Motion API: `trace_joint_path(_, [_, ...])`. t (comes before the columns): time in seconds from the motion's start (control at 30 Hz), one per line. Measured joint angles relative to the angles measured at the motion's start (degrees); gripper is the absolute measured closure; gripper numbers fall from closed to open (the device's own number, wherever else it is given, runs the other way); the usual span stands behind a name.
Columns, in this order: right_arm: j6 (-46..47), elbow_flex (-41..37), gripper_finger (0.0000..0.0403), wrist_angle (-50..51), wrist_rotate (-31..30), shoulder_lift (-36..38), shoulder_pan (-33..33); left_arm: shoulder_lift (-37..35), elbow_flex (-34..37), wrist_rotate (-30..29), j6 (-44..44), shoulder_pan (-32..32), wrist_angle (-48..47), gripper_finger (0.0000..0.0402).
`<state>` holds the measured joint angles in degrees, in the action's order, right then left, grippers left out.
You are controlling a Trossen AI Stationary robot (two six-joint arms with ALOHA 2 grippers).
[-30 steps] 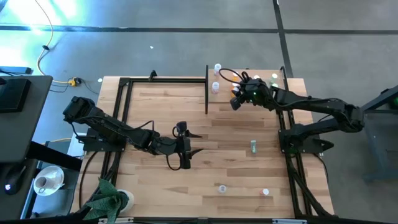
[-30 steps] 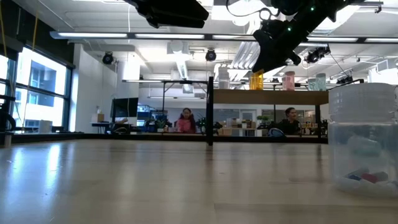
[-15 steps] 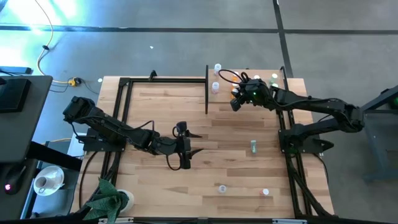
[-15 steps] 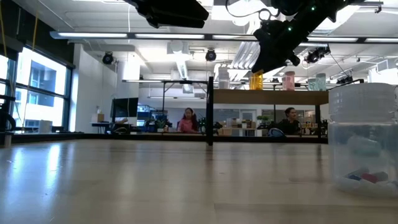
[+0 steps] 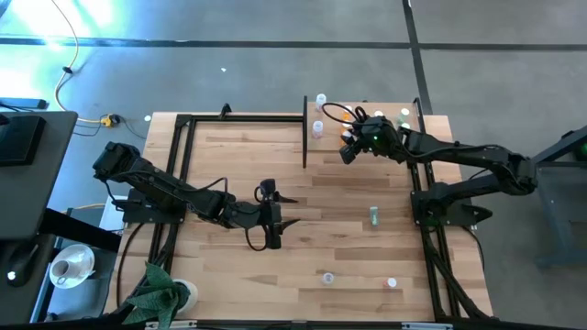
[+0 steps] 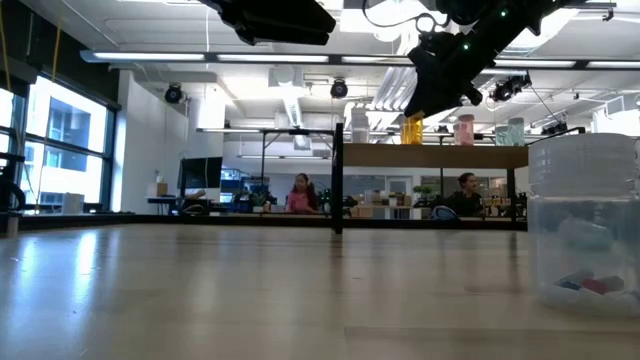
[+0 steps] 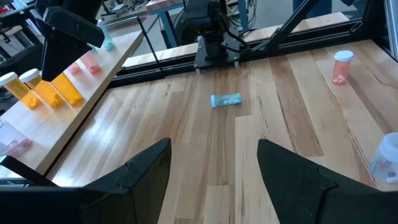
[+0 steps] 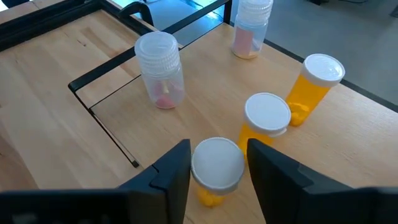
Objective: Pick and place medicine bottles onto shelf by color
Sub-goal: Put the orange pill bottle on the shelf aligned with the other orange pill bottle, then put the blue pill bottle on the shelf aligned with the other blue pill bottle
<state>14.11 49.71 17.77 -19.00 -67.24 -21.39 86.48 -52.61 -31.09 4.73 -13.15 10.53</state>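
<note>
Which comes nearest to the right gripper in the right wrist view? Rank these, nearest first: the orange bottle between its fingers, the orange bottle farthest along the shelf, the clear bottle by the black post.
1. Orange bottle, standing between the right gripper's fingers.
2. Far orange bottle, farther along the shelf.
3. Clear bottle, off to the side by the black post.

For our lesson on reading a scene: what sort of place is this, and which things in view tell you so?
Probably a robotics lab in an open-plan workspace. Two arms work at a wooden table framed by black posts, the right end effector over an orange bottle on the shelf. Behind, people sit among desks under exposed ceiling ducts.
</note>
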Motion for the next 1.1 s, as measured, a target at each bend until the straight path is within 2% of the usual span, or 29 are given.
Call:
trace_joint_path(0.27, [-0.2,0.0,0.0238,0.0,0.0,0.4,0.0,0.0,0.0,0.0,0.0,0.0,0.0,0.0172])
trace_joint_path(0.47, [-0.2,0.0,0.0238,0.1,1.0,4.4,0.0,0.0,0.0,0.0,0.0,0.0,0.0,0.0172])
trace_joint_path(0.67, [1.5,0.1,0.0238,3.0,8.4,9.3,0.9,0.0,0.0,0.0,0.0,0.0,0.0,0.0172])
trace_joint_path(0.83, [3.1,0.1,0.0238,8.5,12.8,11.2,6.5,0.0,0.0,0.0,0.0,0.0,0.0,0.0172])
trace_joint_path(1.1, [8.4,0.1,0.0237,20.1,12.0,11.0,18.6,0.0,0.0,0.0,0.0,0.0,0.0,0.0172])
